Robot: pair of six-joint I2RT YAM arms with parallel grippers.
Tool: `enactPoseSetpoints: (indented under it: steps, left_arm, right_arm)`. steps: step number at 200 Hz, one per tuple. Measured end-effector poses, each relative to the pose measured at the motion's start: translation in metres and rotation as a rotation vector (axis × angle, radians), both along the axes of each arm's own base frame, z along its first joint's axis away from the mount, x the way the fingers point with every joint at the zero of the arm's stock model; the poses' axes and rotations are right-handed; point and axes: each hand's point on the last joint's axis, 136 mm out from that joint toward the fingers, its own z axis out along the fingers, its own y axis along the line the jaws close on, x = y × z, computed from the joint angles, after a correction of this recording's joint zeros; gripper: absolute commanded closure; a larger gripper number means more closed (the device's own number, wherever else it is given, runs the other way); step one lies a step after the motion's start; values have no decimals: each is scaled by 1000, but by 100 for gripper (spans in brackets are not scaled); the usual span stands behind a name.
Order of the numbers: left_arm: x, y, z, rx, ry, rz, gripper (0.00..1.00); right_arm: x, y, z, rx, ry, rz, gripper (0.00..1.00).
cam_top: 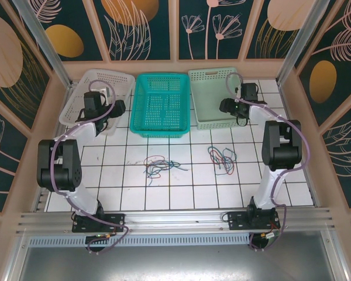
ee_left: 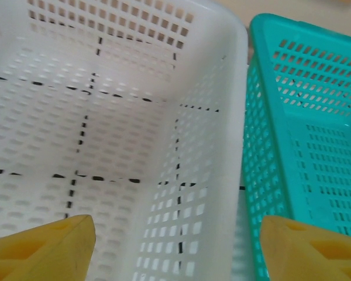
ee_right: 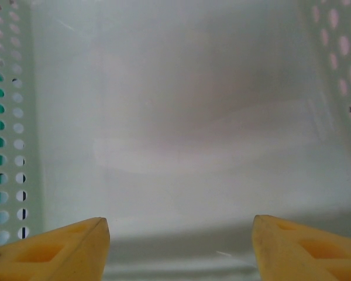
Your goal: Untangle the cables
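Observation:
The cables lie on the white tiled table in two loose tangles. One tangle (cam_top: pixel 158 165) of red, blue, green and greyish wires is near the middle, and a second tangle (cam_top: pixel 222 158) sits to its right. My left gripper (cam_top: pixel 112 111) hangs over the near right part of the white basket (cam_top: pixel 76 99), far from both tangles. In the left wrist view that gripper (ee_left: pixel 178 246) is open, its yellow fingertips (ee_left: pixel 52 246) wide apart with nothing between them. My right gripper (cam_top: pixel 227 106) is inside the pale green basket (cam_top: pixel 210 76). In the right wrist view it (ee_right: pixel 181 243) is open and empty.
A teal basket (cam_top: pixel 161 105) stands between the white and pale green ones along the back. In the left wrist view the teal basket's wall (ee_left: pixel 269 134) is just right of the white basket's wall (ee_left: pixel 222 117). A perforated wall (ee_right: pixel 11 117) rises left of the right gripper.

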Motion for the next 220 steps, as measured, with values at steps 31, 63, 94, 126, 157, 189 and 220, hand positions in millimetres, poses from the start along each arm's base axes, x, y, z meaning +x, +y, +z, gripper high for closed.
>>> enactPoseSetpoints:
  steps: [31,63,94,126,157,189,220]
  left_arm:
    - [3,-27,-13,-18,31,-71,27]
    - [0,-52,-22,-34,54,-121,27]
    - [0,-53,-21,-44,55,-115,27]
    - [-1,-57,-17,-66,52,-122,29]
    - [-4,-70,-16,-90,57,-139,29]
    - [-6,-90,-10,-152,54,-168,30]
    - [-8,-102,-7,-179,53,-178,27]
  right_arm:
    - [1,-28,-4,12,3,-72,34]
    - [-9,-45,-17,-1,40,-112,34]
    - [-12,-46,-16,-3,40,-114,34]
    - [-18,-48,-9,-2,25,-119,34]
    - [-21,-49,6,2,-5,-120,34]
    - [-25,-46,34,14,-63,-108,33]
    - [-40,-39,69,24,-126,-87,33]
